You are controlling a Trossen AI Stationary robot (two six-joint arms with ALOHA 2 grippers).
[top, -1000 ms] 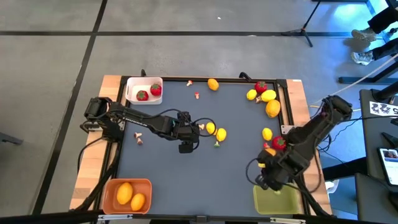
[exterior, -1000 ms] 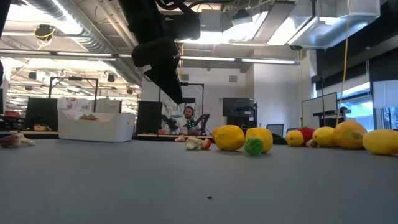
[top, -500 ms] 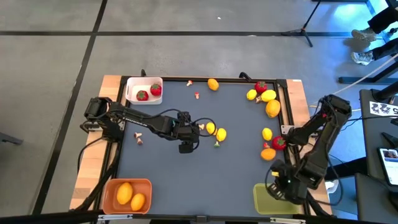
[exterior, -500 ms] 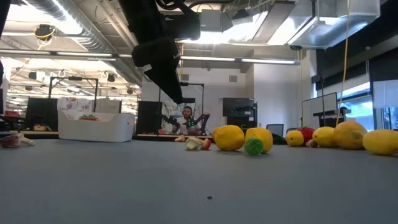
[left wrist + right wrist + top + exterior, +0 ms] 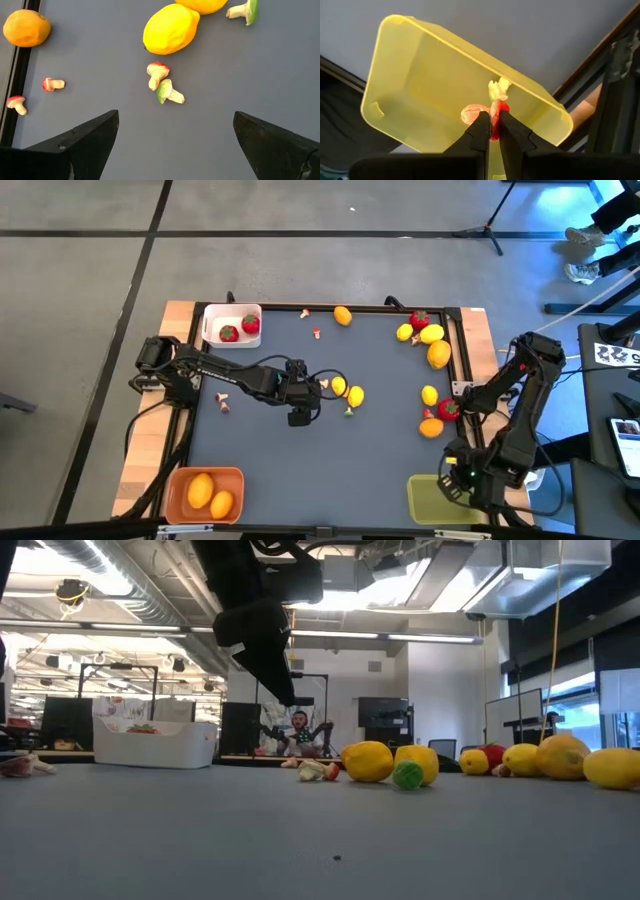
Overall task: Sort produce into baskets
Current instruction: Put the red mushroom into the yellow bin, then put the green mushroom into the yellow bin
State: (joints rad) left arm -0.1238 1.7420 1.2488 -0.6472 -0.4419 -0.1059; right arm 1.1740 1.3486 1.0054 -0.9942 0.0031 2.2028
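My right gripper (image 5: 491, 120) hangs over the olive-green basket (image 5: 424, 502) at the table's near right corner, shut on a small red and pale bit (image 5: 496, 106). My left gripper (image 5: 176, 114) stands open above the table's middle (image 5: 306, 392), touching nothing. Ahead of it lie a yellow lemon (image 5: 171, 29) and two small mushroom-like bits (image 5: 165, 85). The white basket (image 5: 212, 315) at the far left holds two strawberries (image 5: 240, 328). The orange basket (image 5: 178, 476) at the near left holds two orange fruits (image 5: 210, 495). My right gripper pinches the small bit's red part (image 5: 495, 125) between its two fingertips, coming from above and pointing down. Its pale end (image 5: 499, 90) sticks out past the fingers. The bit hangs clear above the basket floor (image 5: 430, 95). A pink piece (image 5: 471, 113) shows beside the fingers.
More produce lies along the right side: a strawberry (image 5: 420, 320), lemons (image 5: 432, 333), an orange fruit (image 5: 438, 355), then a lemon (image 5: 429, 394), a strawberry (image 5: 448, 410) and an orange (image 5: 431, 427). One orange (image 5: 342, 315) sits at the far edge. Tiny bits (image 5: 222, 400) lie at left.
My right gripper has swung from beside the orange and strawberry toward the table's near right corner, to a place over the olive-green basket, rolling its wrist on the way. It has stayed shut on the small bit. My left arm has kept still.
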